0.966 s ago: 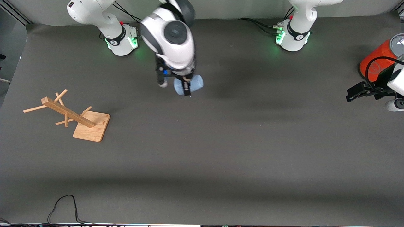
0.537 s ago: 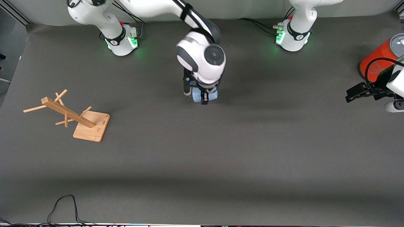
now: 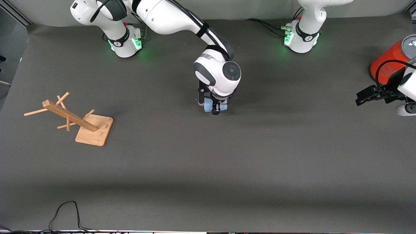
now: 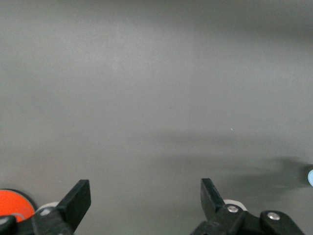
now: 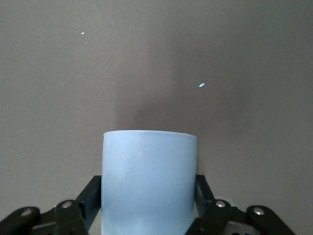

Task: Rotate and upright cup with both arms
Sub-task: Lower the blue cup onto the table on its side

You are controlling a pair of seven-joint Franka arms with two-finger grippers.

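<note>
**A:** Pictured: dark grey matte table (image 3: 208, 169), wide and mostly bare. On the right arm's side, a pale wooden peg rack on a square base (image 3: 85, 123); at the corner by the left arm's base, a large orange-red can with grey lid (image 3: 388, 63).

**B:** And the arms?

**A:** White jointed right arm (image 3: 182, 26) stretched out to mid-table, well on from a second ago, when bunched up closer to its base. Right gripper (image 3: 215, 109) now low over the middle of the table, fingers clamped on either side of the small pale blue matte plastic cup (image 5: 149, 181).

**B:** Meaning for the task?

**A:** Cup carried toward the centre, apparently within reach of both arms; seemingly staged for a handover or regrasp, uprighting likely not finished.

**B:** Left side?

**A:** Left gripper (image 4: 142, 196) waiting by the orange-red can, unmoved, fingers spread and holding nothing.
</note>
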